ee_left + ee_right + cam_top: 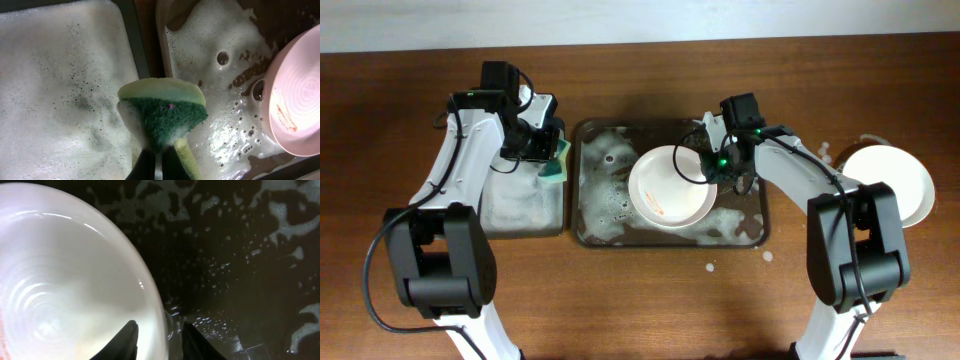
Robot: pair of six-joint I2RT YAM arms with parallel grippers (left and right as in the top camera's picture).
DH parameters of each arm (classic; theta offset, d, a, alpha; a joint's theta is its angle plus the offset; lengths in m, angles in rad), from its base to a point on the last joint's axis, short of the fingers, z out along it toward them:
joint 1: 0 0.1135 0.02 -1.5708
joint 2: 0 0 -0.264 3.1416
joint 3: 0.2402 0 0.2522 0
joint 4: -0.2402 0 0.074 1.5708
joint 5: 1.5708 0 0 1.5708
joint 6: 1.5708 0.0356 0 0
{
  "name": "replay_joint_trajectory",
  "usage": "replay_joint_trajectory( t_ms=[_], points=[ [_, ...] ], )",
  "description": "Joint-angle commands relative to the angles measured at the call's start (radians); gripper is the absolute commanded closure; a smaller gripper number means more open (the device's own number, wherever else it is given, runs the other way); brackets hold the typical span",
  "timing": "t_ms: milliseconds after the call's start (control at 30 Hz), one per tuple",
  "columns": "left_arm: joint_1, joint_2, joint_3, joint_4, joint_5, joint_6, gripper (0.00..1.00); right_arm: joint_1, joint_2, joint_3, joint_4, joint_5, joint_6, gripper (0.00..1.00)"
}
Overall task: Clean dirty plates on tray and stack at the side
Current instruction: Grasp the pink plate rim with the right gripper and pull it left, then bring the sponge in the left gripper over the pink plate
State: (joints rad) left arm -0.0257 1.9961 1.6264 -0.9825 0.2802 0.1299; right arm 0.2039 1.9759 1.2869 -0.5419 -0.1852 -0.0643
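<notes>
At the left, above the seam between the small tray (520, 215) and the tray (578, 185): left gripper (157, 165), pressed together on a green sponge (162, 112), apart from the plate. In the tray's middle, tilted over foam: a pale plate (670, 187) with an orange smear, right of the sponge. On its right rim: right gripper (160, 335), closing around that edge. Far right, on the table (640, 310): stacked plates (895, 180).

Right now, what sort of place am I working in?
Likely a tabletop dishwashing station: a smeared plate tilted over a foamy tray, a green sponge in the left fingers, other plates on the wooden table.
</notes>
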Motion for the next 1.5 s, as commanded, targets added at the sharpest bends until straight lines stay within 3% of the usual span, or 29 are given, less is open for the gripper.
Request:
replay_joint_trajectory(
  t_ms=[0,233,433,567,733,833,967,1100,1300,1467],
  points=[
    [0.003,-0.019,-0.006,0.002,0.001,-0.013,1.00,-0.009,0.028,0.013,0.006,-0.014,-0.006,0.79],
    [0.003,-0.019,-0.006,0.002,0.001,-0.013,1.00,-0.009,0.040,0.029,-0.044,-0.014,0.062,0.95],
    [0.002,-0.019,-0.006,0.002,0.008,-0.013,1.00,-0.002,0.039,0.042,-0.124,-0.075,0.543,0.96],
    [0.000,-0.019,-0.006,0.002,0.048,-0.014,1.00,0.037,0.040,0.038,-0.124,0.001,0.724,0.96],
    [-0.083,-0.019,-0.006,0.026,0.101,-0.014,1.00,0.119,0.043,0.032,-0.116,0.070,0.739,0.96],
    [-0.169,-0.014,-0.006,0.084,0.097,-0.075,1.00,0.123,0.043,0.032,-0.113,0.071,0.739,0.96],
    [-0.290,0.008,-0.006,0.169,-0.014,-0.151,1.00,0.123,0.043,0.032,-0.113,0.072,0.738,0.96],
    [-0.359,0.070,-0.006,0.214,-0.019,-0.161,1.00,0.123,0.043,0.032,-0.113,0.086,0.738,0.96],
    [-0.373,0.195,-0.006,0.359,-0.060,-0.160,1.00,0.123,0.043,0.031,-0.114,0.087,0.727,0.96],
    [-0.373,0.225,-0.006,0.303,-0.128,-0.083,1.00,0.123,0.043,0.031,-0.113,0.093,0.727,0.96]
  ],
)
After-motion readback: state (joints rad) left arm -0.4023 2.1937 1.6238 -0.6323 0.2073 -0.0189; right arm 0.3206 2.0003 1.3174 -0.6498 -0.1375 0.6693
